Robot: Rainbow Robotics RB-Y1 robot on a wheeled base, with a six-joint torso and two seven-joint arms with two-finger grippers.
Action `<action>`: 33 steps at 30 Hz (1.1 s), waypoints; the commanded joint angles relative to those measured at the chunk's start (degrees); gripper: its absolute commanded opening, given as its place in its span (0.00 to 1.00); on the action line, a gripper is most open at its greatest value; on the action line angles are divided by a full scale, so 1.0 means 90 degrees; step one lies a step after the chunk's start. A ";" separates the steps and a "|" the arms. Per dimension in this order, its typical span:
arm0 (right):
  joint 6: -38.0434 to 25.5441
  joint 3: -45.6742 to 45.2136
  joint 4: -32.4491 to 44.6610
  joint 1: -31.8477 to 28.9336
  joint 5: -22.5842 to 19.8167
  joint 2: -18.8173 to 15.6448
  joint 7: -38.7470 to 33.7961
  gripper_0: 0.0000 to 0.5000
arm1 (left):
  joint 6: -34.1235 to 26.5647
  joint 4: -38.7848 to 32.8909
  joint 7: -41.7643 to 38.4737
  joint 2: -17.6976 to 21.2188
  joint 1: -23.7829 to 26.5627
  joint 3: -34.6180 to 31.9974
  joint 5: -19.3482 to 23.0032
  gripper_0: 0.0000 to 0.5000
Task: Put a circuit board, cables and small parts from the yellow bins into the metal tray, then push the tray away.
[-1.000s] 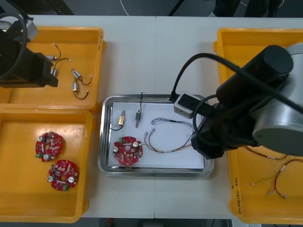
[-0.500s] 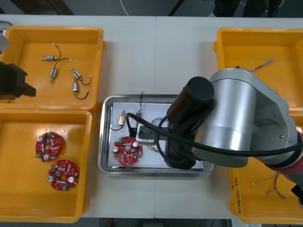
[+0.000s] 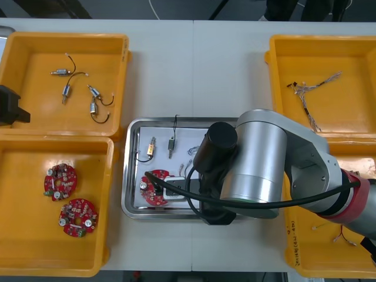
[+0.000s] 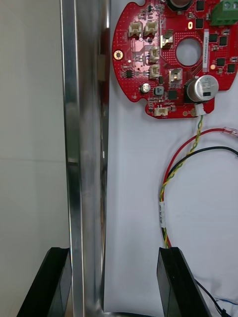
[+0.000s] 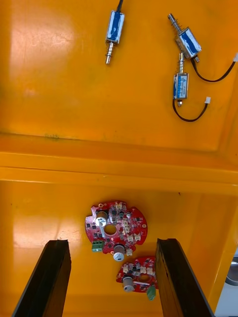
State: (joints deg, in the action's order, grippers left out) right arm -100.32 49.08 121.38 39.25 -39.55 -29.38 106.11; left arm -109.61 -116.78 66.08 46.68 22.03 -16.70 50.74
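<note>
The metal tray (image 3: 130, 176) sits mid-table, white inside. It holds a round red circuit board (image 3: 153, 188), two small metal parts (image 3: 152, 147) and cables. My right arm (image 3: 258, 170) reaches over the tray and hides its right half. My right gripper (image 4: 113, 285) is open and straddles the tray rim (image 4: 84, 188), one finger over the table and the other inside the tray. Beyond the fingers lie the circuit board (image 4: 168, 64) and a red and yellow cable (image 4: 183, 158). My left gripper (image 5: 113, 282) is open above the left bins, holding nothing.
The far left yellow bin (image 3: 35, 41) holds several small metal parts (image 3: 94, 106). The near left bin (image 3: 23, 176) holds two circuit boards (image 3: 60, 181). The right bins (image 3: 352, 59) hold cables (image 3: 311, 88). The left arm (image 3: 9, 106) sits at the table's left edge.
My right arm has swung left across the tray and lowered to its near rim. The left arm has drawn back toward the left edge.
</note>
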 commanded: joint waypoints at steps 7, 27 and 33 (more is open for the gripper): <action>0.0063 0.0552 -0.0059 0.0024 0.0635 0.0394 0.0026 1.00 | -0.0043 0.0007 0.0978 -0.0304 -0.0212 -0.0342 -0.0237 1.00; 0.0063 0.0552 -0.0225 -0.1031 0.1621 0.0931 0.0066 1.00 | -0.0043 0.0007 0.1379 -0.0402 -0.0593 -0.0479 -0.0452 1.00; 0.0199 0.0660 -0.0499 -0.1109 0.1894 0.1165 0.0085 1.00 | -0.0043 0.0017 0.1369 -0.0402 -0.0720 -0.0498 -0.0462 1.00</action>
State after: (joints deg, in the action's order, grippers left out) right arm -100.03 53.66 117.55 29.97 -23.90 -21.44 106.11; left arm -109.62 -116.49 73.45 43.79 16.92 -19.14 47.28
